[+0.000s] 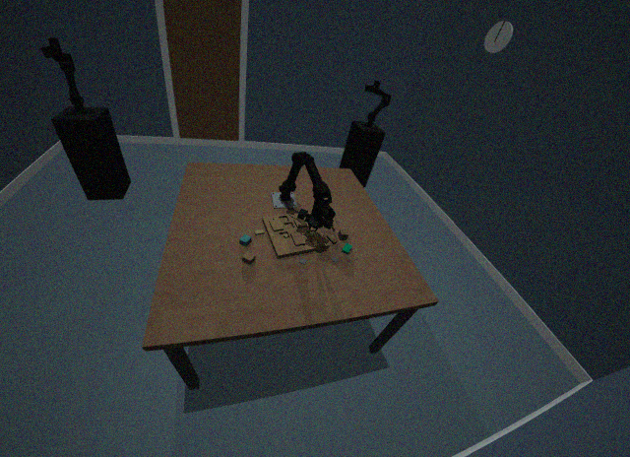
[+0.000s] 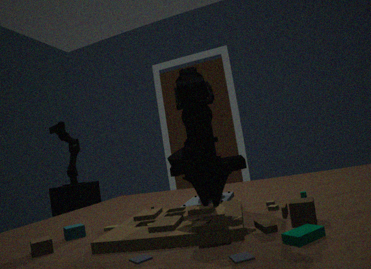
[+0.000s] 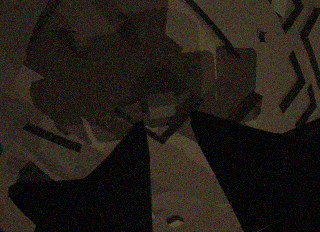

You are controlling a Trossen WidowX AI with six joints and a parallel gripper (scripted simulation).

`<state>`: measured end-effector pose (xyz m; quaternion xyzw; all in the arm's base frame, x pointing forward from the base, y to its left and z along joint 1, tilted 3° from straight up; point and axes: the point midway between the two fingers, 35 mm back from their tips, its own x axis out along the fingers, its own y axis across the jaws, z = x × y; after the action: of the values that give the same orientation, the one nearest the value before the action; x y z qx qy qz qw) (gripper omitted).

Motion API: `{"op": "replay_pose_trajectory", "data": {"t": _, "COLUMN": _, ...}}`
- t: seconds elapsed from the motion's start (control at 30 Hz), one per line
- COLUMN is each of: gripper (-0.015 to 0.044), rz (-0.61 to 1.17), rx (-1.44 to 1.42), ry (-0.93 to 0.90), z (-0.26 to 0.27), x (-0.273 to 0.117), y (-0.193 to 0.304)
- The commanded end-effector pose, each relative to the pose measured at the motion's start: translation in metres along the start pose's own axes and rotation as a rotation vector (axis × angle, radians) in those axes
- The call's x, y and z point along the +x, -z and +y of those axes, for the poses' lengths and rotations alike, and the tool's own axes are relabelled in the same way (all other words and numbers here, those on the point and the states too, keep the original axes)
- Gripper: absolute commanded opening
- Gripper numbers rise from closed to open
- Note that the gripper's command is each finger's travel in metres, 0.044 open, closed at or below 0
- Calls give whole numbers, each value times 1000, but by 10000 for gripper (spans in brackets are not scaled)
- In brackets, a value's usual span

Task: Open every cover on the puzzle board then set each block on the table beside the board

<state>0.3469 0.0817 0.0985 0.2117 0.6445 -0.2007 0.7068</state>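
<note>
While poised low over the right part of the puzzle board point(image 1: 285, 250) point(image 2: 140, 244) point(image 3: 272, 69), has claw point(image 1: 324, 229) point(image 2: 210, 204) point(image 3: 168, 118) slightly spread. Lists teal block point(image 1: 245, 239) point(image 2: 74, 232) left of board, green block point(image 1: 346, 248) point(image 2: 303, 235) right, both on table point(image 1: 223, 294) point(image 2: 344, 206).

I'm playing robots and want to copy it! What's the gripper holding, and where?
Nothing, it seems: the gripper has its fingertips apart, with nothing visibly pinched between.

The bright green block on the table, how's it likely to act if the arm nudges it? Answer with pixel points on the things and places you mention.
The bright green block point(image 1: 346, 248) point(image 2: 303, 235) would probably slide rather than tip, since it lies low and flat. Its straight edges suggest it wouldn't roll.
</note>
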Motion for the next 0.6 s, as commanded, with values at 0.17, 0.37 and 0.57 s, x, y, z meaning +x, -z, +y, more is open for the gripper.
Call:
{"op": "replay_pose_trajectory", "data": {"t": 0.17, "gripper": 144, "rz": 1, "rx": 14, "ry": -2, "z": 1, "x": 1, "y": 0}}
{"op": "replay_pose_trajectory", "data": {"t": 0.37, "gripper": 144, "rz": 1, "rx": 14, "ry": -2, "z": 1, "x": 6, "y": 0}}
{"op": "replay_pose_trajectory", "data": {"t": 0.57, "gripper": 144, "rz": 1, "rx": 14, "ry": -2, "z": 1, "x": 12, "y": 0}}
